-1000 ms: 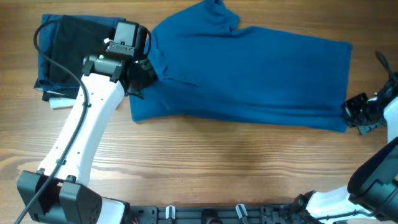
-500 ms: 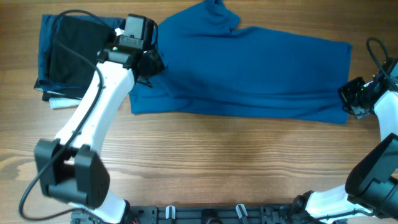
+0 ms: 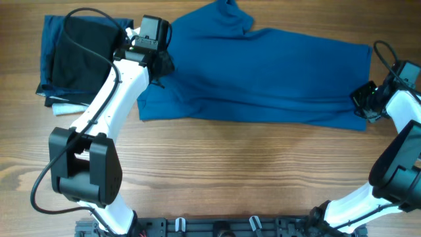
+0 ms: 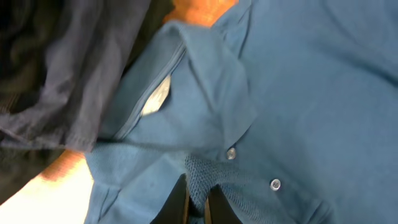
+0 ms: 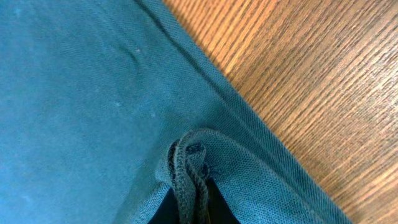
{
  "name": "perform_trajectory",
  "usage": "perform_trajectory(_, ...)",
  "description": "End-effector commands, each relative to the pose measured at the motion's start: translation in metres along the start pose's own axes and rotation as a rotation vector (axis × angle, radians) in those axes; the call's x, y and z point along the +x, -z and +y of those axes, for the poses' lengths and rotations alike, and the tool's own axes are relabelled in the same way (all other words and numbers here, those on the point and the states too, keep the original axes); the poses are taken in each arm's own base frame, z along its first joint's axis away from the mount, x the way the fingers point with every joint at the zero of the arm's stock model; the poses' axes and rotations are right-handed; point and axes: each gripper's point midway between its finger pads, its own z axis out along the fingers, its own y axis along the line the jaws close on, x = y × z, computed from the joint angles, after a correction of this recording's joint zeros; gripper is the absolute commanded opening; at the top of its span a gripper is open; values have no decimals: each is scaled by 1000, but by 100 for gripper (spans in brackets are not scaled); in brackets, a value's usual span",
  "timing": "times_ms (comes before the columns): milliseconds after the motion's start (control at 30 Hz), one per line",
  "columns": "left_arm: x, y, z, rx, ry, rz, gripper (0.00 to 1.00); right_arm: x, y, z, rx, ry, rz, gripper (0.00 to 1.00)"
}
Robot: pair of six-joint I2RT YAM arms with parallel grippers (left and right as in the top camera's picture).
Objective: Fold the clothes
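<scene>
The clothes, a mid-blue polo shirt (image 3: 263, 72), lie spread across the back of the wooden table, collar end at the left. My left gripper (image 3: 160, 66) is shut on a pinch of the shirt by the collar; two buttons and the collar (image 4: 211, 81) show in the left wrist view, with the left gripper (image 4: 196, 205) clamping a fold of fabric. At the shirt's right hem corner my right gripper (image 3: 366, 104) is shut on bunched fabric. In the right wrist view the right gripper (image 5: 191, 208) pinches a gathered hem of the shirt (image 5: 93, 93).
A dark navy and black garment pile (image 3: 72, 56) with a white edge lies at the back left, beside the shirt's collar; it fills the left of the left wrist view as dark cloth (image 4: 56, 74). Bare wood (image 3: 250, 171) lies in front of the shirt.
The left gripper has carried the collar area back and a little right, drawing the shirt's left edge inward. The right gripper has pulled the hem corner leftward and back.
</scene>
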Motion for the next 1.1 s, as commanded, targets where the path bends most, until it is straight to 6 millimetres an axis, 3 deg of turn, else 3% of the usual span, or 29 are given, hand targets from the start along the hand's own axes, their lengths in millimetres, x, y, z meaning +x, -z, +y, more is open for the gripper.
perform_trajectory(0, -13, 1, -2, -11, -11, -52, 4, -5, -13, -4, 32, 19, -9, 5)
perform_trajectory(167, -19, -6, -8, 8, -3, -78, 4, -8, -18, -3, 27, 19, -17, 7)
perform_trajectory(333, -8, -27, -6, -20, -15, -38, 4, -10, -18, -1, 20, 20, -27, 8)
perform_trajectory(400, -8, -29, -7, -18, -15, -37, 4, -14, -18, 3, -2, 23, -39, 20)
perform_trajectory(433, -9, -29, -8, -12, -13, -43, 4, -16, -18, 6, -16, 26, -49, 40)
perform_trajectory(467, -14, -29, -11, 2, -8, -63, 10, -20, -17, 15, -58, 59, -58, 56)
perform_trajectory(600, -41, -8, -24, 55, -18, -145, 49, -31, -2, 47, -197, 180, -75, 87)
perform_trajectory(733, -72, 52, -30, 113, -37, -233, 72, -42, 43, 73, -253, 308, -63, 90)
perform_trajectory(767, -66, 60, -30, 129, -41, -211, 63, -38, 52, 78, -277, 343, -40, 88)
perform_trajectory(833, -48, 63, -29, 153, -54, -129, 11, -25, 68, 90, -322, 403, 17, 82)
perform_trajectory(867, -34, 61, -27, 153, -55, -66, 4, -13, 75, 97, -341, 437, 58, 75)
perform_trajectory(900, -19, 57, -20, 123, -33, -1, 4, 0, 78, 103, -358, 478, 97, 70)
perform_trajectory(933, 2, 52, -6, 63, 3, 87, 4, 22, 80, 110, -364, 545, 153, 50)
perform_trajectory(1000, 26, 45, 9, -10, 21, 188, 4, 48, 77, 118, -354, 614, 213, 23)
perform_trajectory(1067, 47, 39, 21, -77, 46, 275, 4, 81, 72, 129, -324, 704, 271, 5)
